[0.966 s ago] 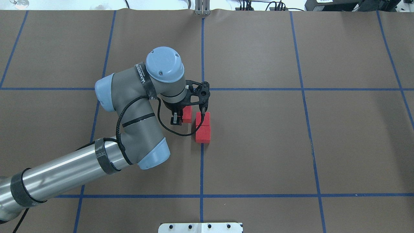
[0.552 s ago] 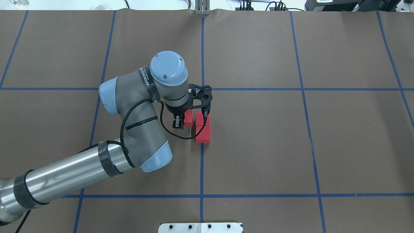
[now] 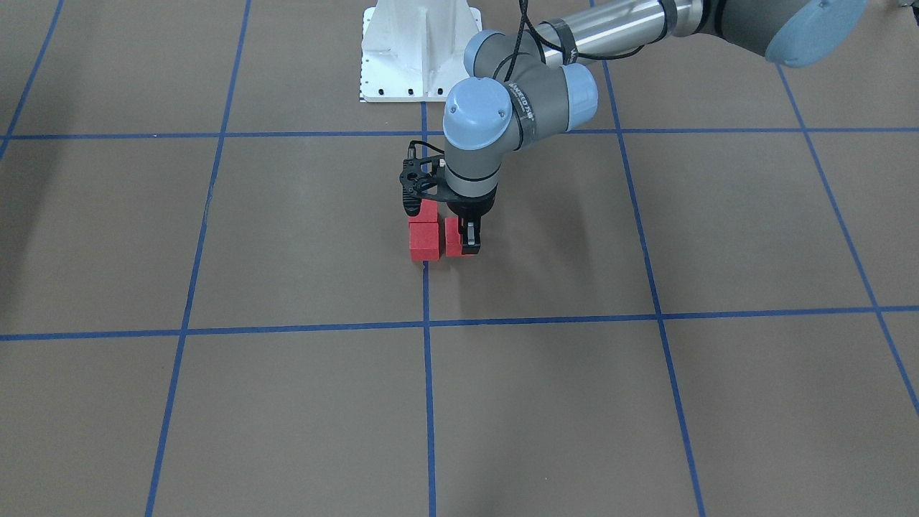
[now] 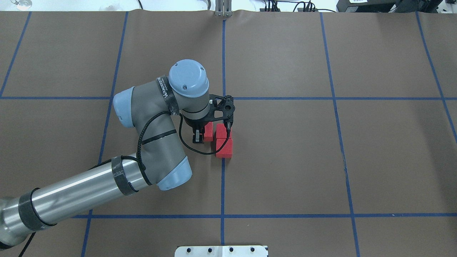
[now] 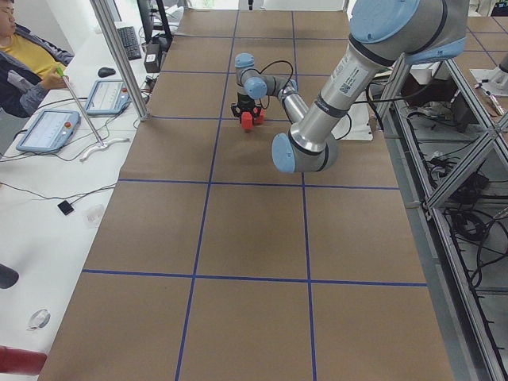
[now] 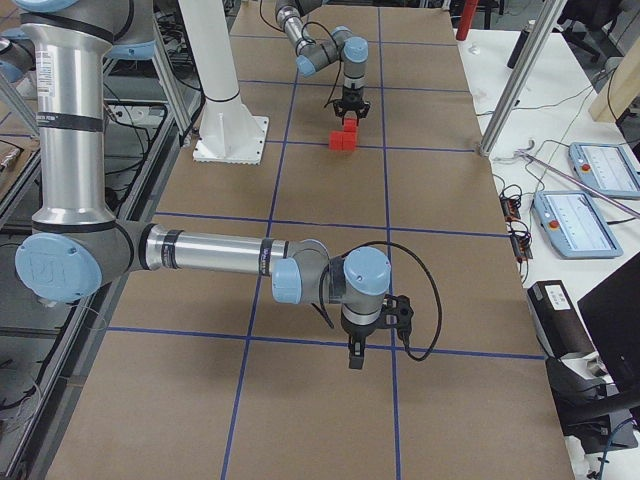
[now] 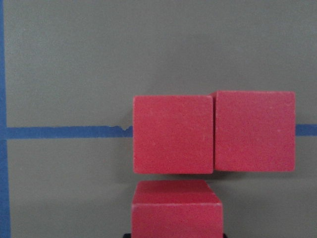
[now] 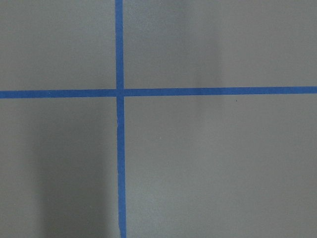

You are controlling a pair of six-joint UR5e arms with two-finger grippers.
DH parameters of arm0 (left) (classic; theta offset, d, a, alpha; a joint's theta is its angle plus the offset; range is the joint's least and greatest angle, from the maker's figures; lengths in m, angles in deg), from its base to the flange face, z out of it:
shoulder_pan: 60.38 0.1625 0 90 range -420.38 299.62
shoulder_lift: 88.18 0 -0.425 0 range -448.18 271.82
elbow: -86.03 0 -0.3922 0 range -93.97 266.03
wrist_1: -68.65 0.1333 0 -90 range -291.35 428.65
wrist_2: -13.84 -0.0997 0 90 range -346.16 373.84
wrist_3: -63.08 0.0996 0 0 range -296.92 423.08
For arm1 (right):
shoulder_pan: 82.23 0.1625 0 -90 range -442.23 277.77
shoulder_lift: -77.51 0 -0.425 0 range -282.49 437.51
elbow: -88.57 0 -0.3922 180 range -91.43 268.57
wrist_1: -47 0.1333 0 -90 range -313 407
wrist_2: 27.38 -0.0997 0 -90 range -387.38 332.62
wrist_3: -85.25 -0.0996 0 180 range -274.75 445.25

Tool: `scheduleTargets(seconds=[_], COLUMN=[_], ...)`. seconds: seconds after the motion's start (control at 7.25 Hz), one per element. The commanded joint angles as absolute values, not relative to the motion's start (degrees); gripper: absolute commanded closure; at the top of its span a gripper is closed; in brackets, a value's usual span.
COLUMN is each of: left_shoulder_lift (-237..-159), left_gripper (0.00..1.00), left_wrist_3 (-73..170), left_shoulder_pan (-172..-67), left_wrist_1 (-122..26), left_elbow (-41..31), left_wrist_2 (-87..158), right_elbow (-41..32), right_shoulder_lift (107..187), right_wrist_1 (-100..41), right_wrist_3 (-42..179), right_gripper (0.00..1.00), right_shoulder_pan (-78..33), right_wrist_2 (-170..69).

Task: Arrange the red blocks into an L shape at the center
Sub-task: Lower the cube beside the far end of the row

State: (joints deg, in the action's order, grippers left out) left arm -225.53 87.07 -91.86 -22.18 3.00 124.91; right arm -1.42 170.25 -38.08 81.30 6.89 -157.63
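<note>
Your left fingers [image 4: 196, 136] are clenching on the third red block [image 4: 208, 131] and holding it low at the counter [image 4: 285, 160]; you cannot tell whether it is touching down. The other two are lying directly to the robot's right of that block. The far block [image 7: 173, 134] and the near block [image 7: 254, 131] are touching and sitting on the blue tape line [image 4: 222, 171] at the center [image 4: 250, 142], their long axis running along it. The held block is lining up squarely with the far block, with only a narrow gap between them. You are probably one short push rightward from closing the L. The left arm is the one to use. The right fingers [image 6: 352, 358] are hanging well away over a tape crossing, and you cannot tell their state.
</note>
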Motion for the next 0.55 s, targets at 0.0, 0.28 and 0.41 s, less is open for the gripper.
scheduleTargets(seconds=[0.0, 0.28, 0.41], left_shoulder_lift=[-225.90, -225.90, -225.90], left_gripper=[0.96, 0.90, 0.89], left_wrist_3=[86.99, 86.99, 86.99], left_shoulder_pan=[-91.76, -91.76, -91.76], left_wrist_1=[-22.40, -22.49, -22.49], left_elbow=[3.23, 3.41, 3.41], left_wrist_2=[124.94, 124.94, 124.94], right_elbow=[-1.34, -1.43, -1.61], right_shoulder_lift=[170.15, 170.15, 170.15], right_wrist_1=[-38.08, -38.08, -38.08], right_wrist_3=[81.30, 81.21, 81.30], right_gripper=[0.01, 0.01, 0.01], right_shoulder_pan=[6.89, 6.89, 6.89], right_wrist_2=[-157.63, -157.63, -157.63])
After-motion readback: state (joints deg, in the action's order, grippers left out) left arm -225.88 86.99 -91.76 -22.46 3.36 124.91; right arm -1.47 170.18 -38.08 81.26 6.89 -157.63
